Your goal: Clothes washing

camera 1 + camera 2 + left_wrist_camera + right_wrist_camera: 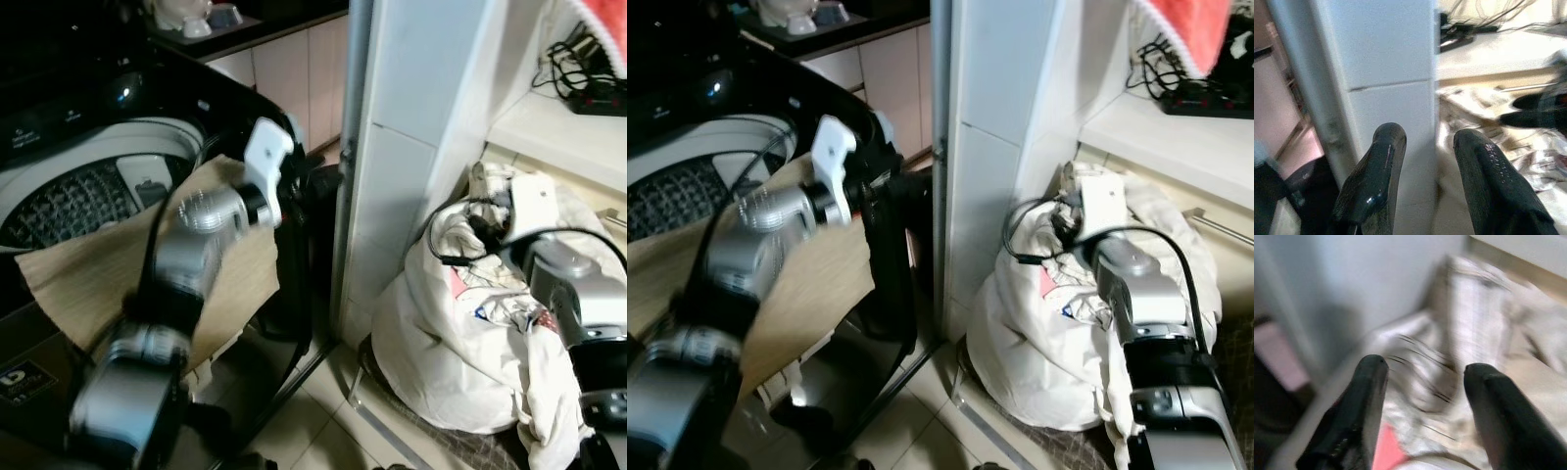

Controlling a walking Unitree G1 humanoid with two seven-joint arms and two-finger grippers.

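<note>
A top-loading washing machine (88, 186) stands at the left with its lid up and its drum showing. A tan cardboard flap stands in front of its rim. My left arm (263, 162) is raised above that flap, and my left gripper (1425, 139) is open and holds nothing, pointing at the white pillar. On a metal-framed seat to the right sits a heap of white laundry (451, 333) with a pink patch. My right gripper (1422, 369) hangs open just over the top of the heap, with nothing between its fingers.
A white tiled pillar (402, 147) stands between the machine and the laundry heap. A shelf (558, 122) behind the heap carries black cables, and a red cloth (1181, 29) hangs above it. Cabinets (284, 69) stand behind the machine. Pale floor tiles (313, 421) show between machine and heap.
</note>
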